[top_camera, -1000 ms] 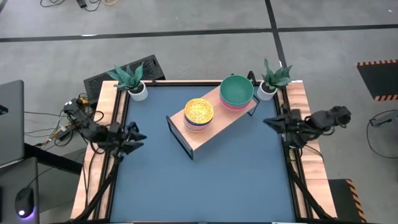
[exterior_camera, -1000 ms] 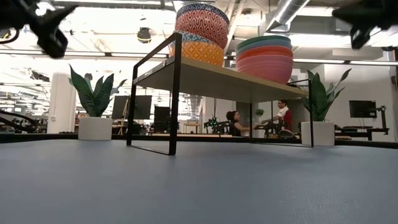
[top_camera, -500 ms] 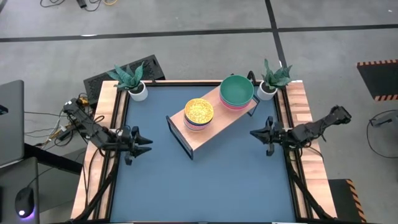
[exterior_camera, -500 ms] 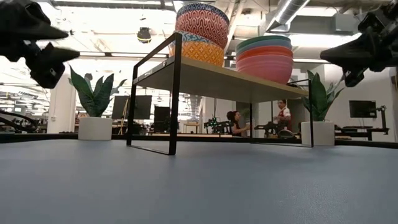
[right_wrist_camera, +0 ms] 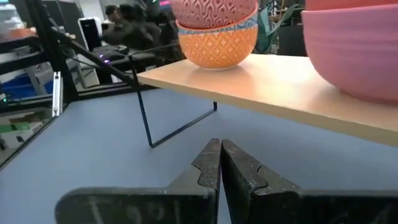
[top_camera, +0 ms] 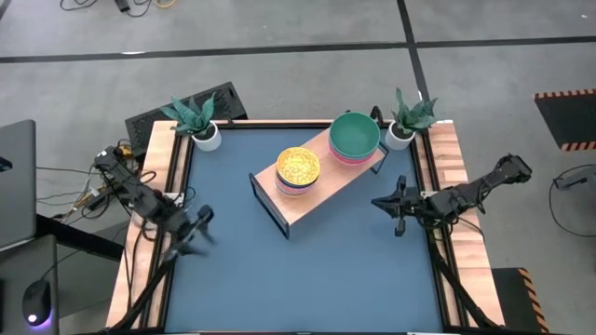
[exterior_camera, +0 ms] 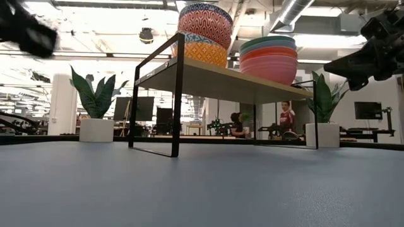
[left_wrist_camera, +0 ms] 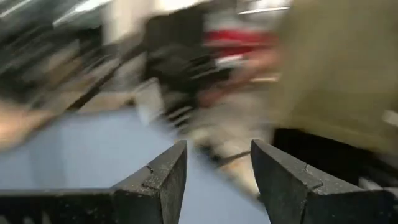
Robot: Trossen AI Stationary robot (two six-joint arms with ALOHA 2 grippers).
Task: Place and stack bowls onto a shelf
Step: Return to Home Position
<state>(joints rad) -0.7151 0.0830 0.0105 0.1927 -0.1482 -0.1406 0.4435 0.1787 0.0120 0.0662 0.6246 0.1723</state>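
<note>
Nearest, bare blue worktop [top_camera: 307, 279]. Above its left edge, left end effector [top_camera: 194, 233], smeared in the high view; from its own wrist, fingers [left_wrist_camera: 158, 180] parted by a clear gap, gripping nothing. On the opposite side, right end effector [top_camera: 391, 202], raised off the worktop and pointing inward toward the shelf [top_camera: 321, 193], apart from it; fingers [right_wrist_camera: 208, 165] pressed flat together, empty. Farther in, at mid-worktop, the shelf itself: light-wood board on a thin black frame, set diagonally, near end toward the left, far end toward the far-right corner. On the near end, a stack of small patterned bowls [top_camera: 298, 167], yellow inside from above, with an orange one at the bottom and a red-patterned one on top in the low view. On the far end, a teal green bowl [top_camera: 354, 135] nested on top of pink bowls [top_camera: 346, 159]. At the far-left corner, one potted plant [top_camera: 197, 121]; at the far-right corner, a second potted plant [top_camera: 410, 119], just beside the shelf's end. Beyond the worktop, deep in the room and framed under the shelf, a person [exterior_camera: 288, 118] upright and another person [exterior_camera: 237, 123] lower down
</note>
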